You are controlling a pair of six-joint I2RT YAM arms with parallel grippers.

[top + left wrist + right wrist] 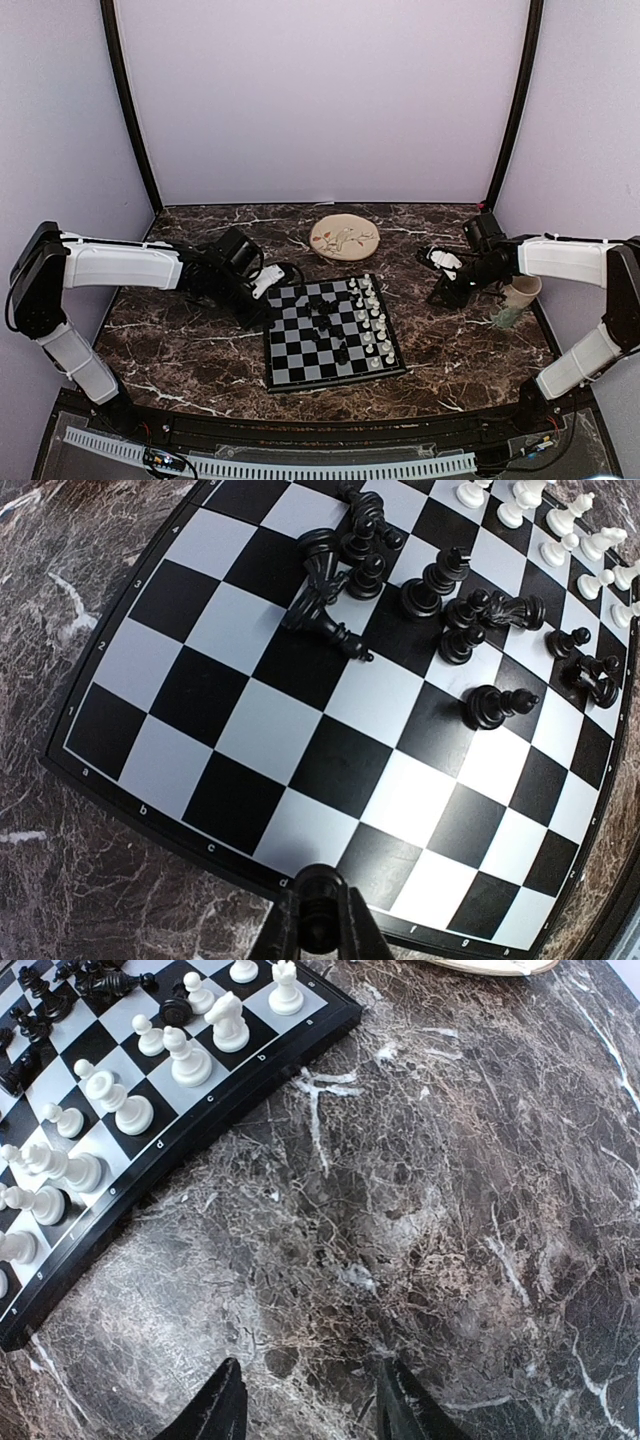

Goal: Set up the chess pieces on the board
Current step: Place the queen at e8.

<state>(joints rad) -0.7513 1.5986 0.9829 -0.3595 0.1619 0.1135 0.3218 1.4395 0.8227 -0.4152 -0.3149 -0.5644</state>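
Board [295,365] mid-table. White pieces [372,320] ranked along its right edge; black pieces [440,600] heaped mid-board, several toppled. Left gripper [320,905] closed on a black piece, at board edge. Right gripper [312,1380] spread wide, empty. Risk: picking from the heap likely scatters neighbours.

Dark marble worktop [190,350] with a plate and a cup, inside a pale-walled booth.

The worktop is dark brown stone, veined all over in white. A round beige plate [344,238] with a floral sprig pattern lies flat towards the back, a little right of the middle; its rim just shows at the top edge of the right wrist view [490,965]. A beige cup [518,297] stands near the worktop's right edge, well apart from the plate. Plain lavender-white walls [320,100] close off the back and sides, with black posts [128,110] at the corners. A white ribbed strip [270,465] runs along the near edge.
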